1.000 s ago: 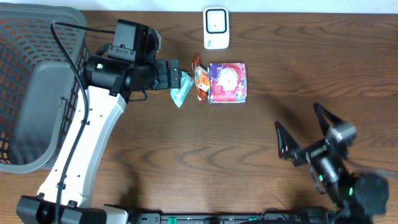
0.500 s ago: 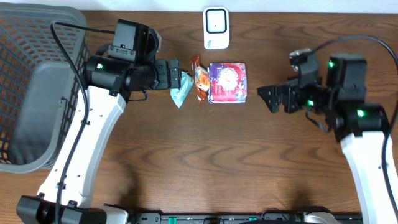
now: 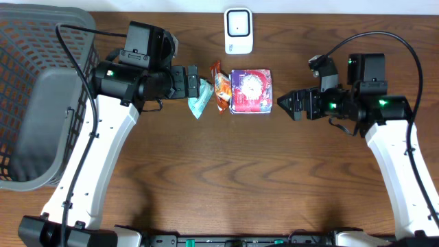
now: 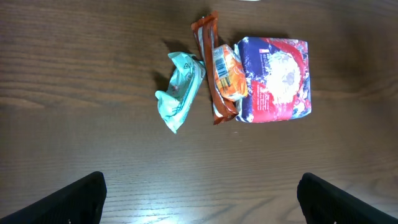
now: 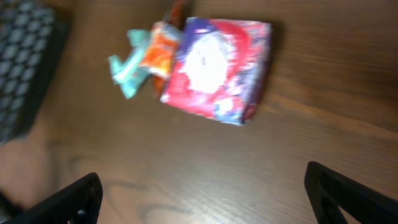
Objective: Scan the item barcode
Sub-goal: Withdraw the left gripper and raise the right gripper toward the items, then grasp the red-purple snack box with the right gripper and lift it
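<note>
Dark wood-grain table [image 3: 226, 178], overhead and wrist views. Far behind the left gripper [image 3: 195, 83] stands a grey mesh basket [image 3: 20, 68]. That gripper hovers with its jaws wide apart and empty, and its arm has not shifted over the last second. Just ahead of and below its fingertips lies a crumpled teal packet [image 4: 180, 90]. Next beyond is an orange packet [image 4: 225, 71], touching a red-and-blue pouch [image 3: 251, 90]. The orange packet shows a pale striped patch that may be its barcode. A white scanner [image 3: 238, 31] sits near the table's far edge, beyond both grippers and apart from the three items, none of which has moved. The change is on the right. The right gripper [image 3: 287, 106] has swung up from the near edge. It now points at the pouch, just short of it, with its jaws spread and nothing between them. Judged from this, the right arm is making the approach; no item is grasped yet and nothing has reached the scanner.
</note>
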{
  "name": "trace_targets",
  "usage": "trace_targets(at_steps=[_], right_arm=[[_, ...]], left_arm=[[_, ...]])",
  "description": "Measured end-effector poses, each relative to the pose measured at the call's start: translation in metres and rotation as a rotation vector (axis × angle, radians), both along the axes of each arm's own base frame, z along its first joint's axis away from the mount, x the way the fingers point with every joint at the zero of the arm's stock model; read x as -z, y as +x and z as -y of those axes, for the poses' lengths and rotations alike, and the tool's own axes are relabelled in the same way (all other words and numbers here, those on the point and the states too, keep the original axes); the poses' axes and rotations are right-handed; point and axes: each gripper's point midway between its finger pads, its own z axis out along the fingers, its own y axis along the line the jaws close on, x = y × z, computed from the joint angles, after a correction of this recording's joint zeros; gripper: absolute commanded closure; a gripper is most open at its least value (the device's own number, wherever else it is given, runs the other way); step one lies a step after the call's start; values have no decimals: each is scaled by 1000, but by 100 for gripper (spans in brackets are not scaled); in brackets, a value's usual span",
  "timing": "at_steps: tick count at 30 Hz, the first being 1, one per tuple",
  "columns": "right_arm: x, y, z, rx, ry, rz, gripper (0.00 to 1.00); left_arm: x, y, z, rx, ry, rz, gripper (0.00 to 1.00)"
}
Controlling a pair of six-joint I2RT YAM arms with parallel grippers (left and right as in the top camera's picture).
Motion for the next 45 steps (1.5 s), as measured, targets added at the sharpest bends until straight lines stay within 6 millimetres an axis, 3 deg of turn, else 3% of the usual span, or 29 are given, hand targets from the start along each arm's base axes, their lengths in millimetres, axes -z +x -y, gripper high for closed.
trace_targets(at_steps=[7, 16, 18, 24, 32, 34, 40, 41, 45], right_arm=[[22, 27, 9, 127, -1, -47, 1], [20, 69, 10, 199, 45, 40, 1], [30, 78, 9, 221, 62, 22, 1], [91, 100, -8, 212, 143, -93, 10], [154, 93, -35, 148, 213, -247, 20], [165, 90, -39, 140, 215, -276, 28], [176, 83, -53, 107, 229, -312, 94], [175, 82, -55, 103, 232, -313, 99], [173, 82, -58, 100, 234, -321, 99]], left_arm=[[0, 0, 0, 0, 0, 0, 2], [0, 0, 0, 0, 0, 0, 2], [0, 0, 0, 0, 0, 0, 2], [0, 0, 0, 0, 0, 0, 2], [0, 0, 0, 0, 0, 0, 2], [0, 0, 0, 0, 0, 0, 2], [0, 0, 0, 0, 0, 0, 2], [0, 0, 0, 0, 0, 0, 2], [0, 0, 0, 0, 0, 0, 2]])
